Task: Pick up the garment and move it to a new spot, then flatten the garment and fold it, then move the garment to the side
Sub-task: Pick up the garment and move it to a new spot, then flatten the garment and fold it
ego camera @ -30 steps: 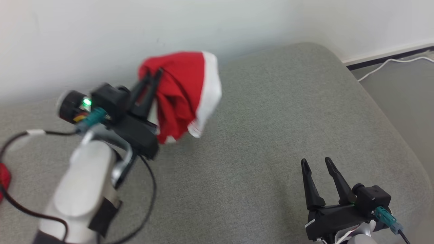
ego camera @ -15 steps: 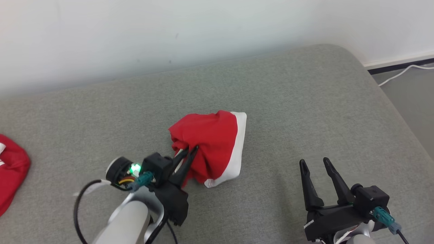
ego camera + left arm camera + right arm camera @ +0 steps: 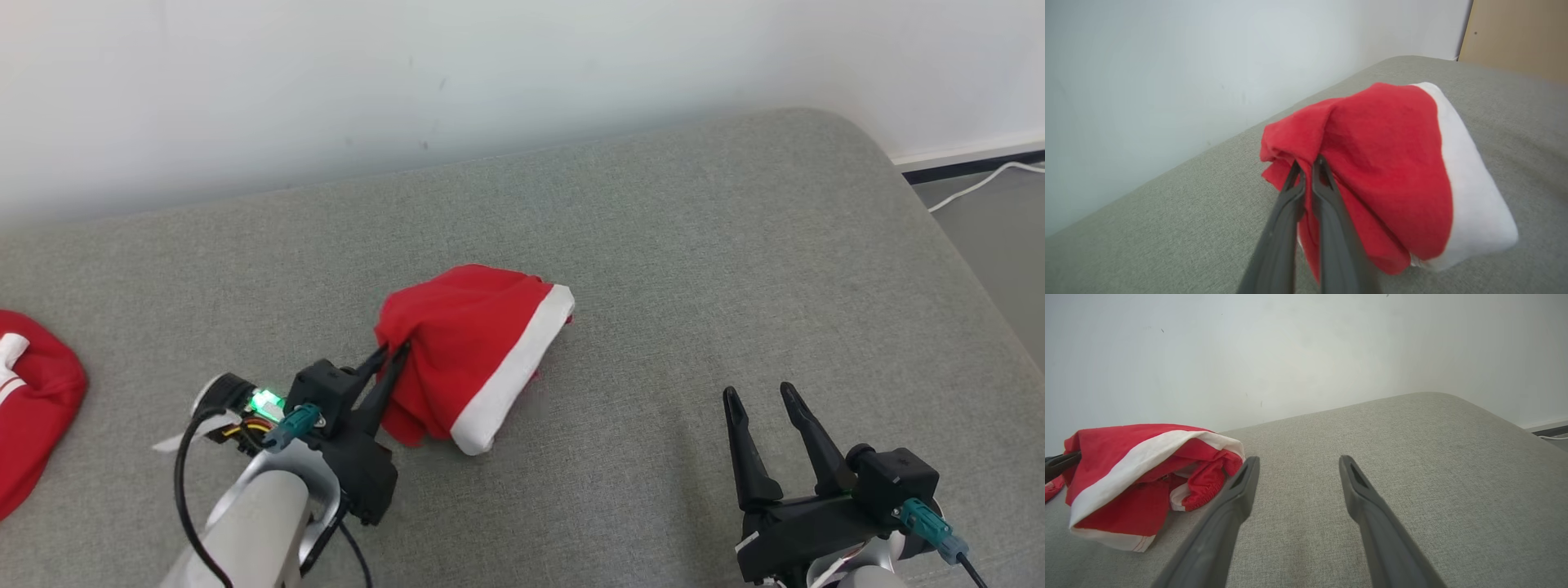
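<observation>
Two grippers show over a grey fabric cushion (image 3: 694, 269) that runs up to a pale wall (image 3: 490, 73). The left gripper (image 3: 393, 351) has its jaws closed on a bunched red fold at the near-left corner of the garment (image 3: 465, 343), a red piece with a broad white band along its right edge. In the left wrist view the gripper (image 3: 1307, 161) pinches the cloth (image 3: 1384, 163) tightly between its tips. The garment sits heaped near the cushion's middle, its lower edge resting on the fabric. The right gripper (image 3: 758, 390) hangs well to the right of it, jaws open and holding nothing. A second red cloth (image 3: 33, 392) lies at the cushion's far left edge, and a white cable (image 3: 980, 181) trails on the floor.
</observation>
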Available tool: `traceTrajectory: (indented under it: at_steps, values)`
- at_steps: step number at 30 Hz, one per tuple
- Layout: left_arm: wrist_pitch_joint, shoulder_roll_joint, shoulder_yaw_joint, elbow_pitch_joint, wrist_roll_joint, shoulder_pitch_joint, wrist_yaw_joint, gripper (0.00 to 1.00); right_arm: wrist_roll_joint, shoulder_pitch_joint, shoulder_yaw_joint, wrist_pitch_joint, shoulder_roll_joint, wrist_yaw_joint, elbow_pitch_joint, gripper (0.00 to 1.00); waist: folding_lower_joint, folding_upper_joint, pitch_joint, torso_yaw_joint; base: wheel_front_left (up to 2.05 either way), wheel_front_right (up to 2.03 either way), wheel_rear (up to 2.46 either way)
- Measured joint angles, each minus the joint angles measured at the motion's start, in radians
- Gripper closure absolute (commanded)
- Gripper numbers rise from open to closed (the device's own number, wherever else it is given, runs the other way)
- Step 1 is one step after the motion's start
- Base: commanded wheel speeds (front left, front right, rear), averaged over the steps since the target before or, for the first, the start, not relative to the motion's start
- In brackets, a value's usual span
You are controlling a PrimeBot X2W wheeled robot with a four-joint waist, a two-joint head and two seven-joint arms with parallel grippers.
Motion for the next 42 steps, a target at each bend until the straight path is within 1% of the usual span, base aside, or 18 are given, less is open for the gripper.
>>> traceTrajectory:
  at_steps: [5, 6, 7, 8, 12, 15, 17, 21, 22, 26, 30, 34, 38, 42]
  values:
    - [-0.016, 0.011, -0.016, 0.056, 0.021, -0.024, 0.003, 1.00, 0.002, 0.000, 0.004, 0.000, 0.000, 0.000, 0.005, 0.00, 0.0000, 0.0000, -0.001, -0.001, 0.00, 0.00, 0.00]
    - [-0.019, 0.009, -0.015, 0.063, 0.022, -0.024, 0.013, 0.75, 0.003, 0.000, 0.004, 0.000, 0.000, 0.000, 0.005, 0.00, 0.0000, 0.0000, -0.001, -0.001, 0.00, 0.00, 0.00]
    - [-0.023, 0.007, -0.014, 0.067, 0.022, -0.024, 0.018, 0.54, 0.006, 0.000, 0.003, 0.000, 0.000, 0.000, 0.005, 0.00, 0.0000, 0.0000, -0.001, 0.000, 0.00, 0.00, 0.00]
    - [-0.026, 0.001, -0.011, 0.072, 0.019, -0.023, 0.023, 0.00, 0.006, 0.000, 0.002, 0.000, 0.000, 0.000, 0.004, 0.00, 0.0000, 0.0000, -0.001, 0.001, 0.00, 0.00, 0.00]
    - [-0.030, -0.023, 0.023, 0.059, -0.005, 0.003, 0.063, 0.00, 0.007, 0.001, -0.008, 0.000, -0.002, 0.000, 0.002, 0.00, 0.0000, 0.0000, 0.000, 0.014, 0.00, 0.00, 0.00]
    - [-0.031, -0.032, 0.062, -0.025, -0.020, 0.049, 0.107, 0.00, 0.006, 0.003, -0.015, 0.000, -0.002, 0.000, -0.001, 0.00, 0.0000, 0.0000, 0.000, 0.028, 0.00, 0.00, 0.00]
    - [-0.032, -0.041, 0.074, -0.089, -0.020, 0.089, 0.125, 0.00, 0.006, 0.004, -0.019, 0.000, -0.004, 0.000, -0.003, 0.00, 0.0000, 0.0001, 0.000, 0.040, 0.00, 0.00, 0.00]
    - [-0.032, -0.063, 0.077, -0.196, -0.028, 0.186, 0.127, 0.00, 0.005, 0.005, -0.019, 0.000, -0.006, 0.000, -0.003, 0.00, 0.0001, 0.0000, -0.003, 0.064, 0.00, 0.00, 0.00]
    - [-0.032, -0.070, 0.078, -0.248, -0.028, 0.225, 0.133, 0.00, 0.003, 0.007, -0.019, 0.000, -0.006, 0.000, -0.005, 0.00, 0.0000, 0.0000, -0.007, 0.074, 0.00, 0.00, 0.00]
    - [-0.033, -0.088, 0.058, -0.313, -0.028, 0.303, 0.131, 0.00, 0.001, 0.009, -0.022, 0.000, -0.009, 0.000, -0.006, 0.00, 0.0000, 0.0000, -0.013, 0.093, 0.00, 0.00, 0.00]
    - [-0.033, -0.102, 0.019, -0.308, -0.031, 0.363, 0.117, 0.00, 0.000, 0.011, -0.016, 0.000, -0.008, 0.000, -0.006, 0.00, 0.0000, 0.0000, -0.014, 0.104, 0.00, 0.00, 0.00]
    - [-0.033, -0.108, 0.002, -0.286, -0.032, 0.374, 0.115, 0.00, 0.001, 0.010, -0.010, 0.000, -0.008, 0.000, -0.006, 0.00, 0.0001, 0.0000, -0.011, 0.102, 0.00, 0.00, 0.00]
    - [-0.033, -0.111, -0.022, -0.243, -0.022, 0.376, 0.116, 0.00, 0.007, 0.005, -0.002, 0.000, -0.012, 0.000, -0.005, 0.00, 0.0001, 0.0000, -0.006, 0.090, 0.00, 0.00, 0.00]
    - [-0.033, -0.113, -0.022, -0.216, -0.019, 0.359, 0.125, 0.00, 0.008, 0.002, 0.002, 0.000, -0.012, 0.000, -0.002, 0.00, 0.0001, 0.0000, -0.004, 0.067, 0.00, 0.00, 0.00]
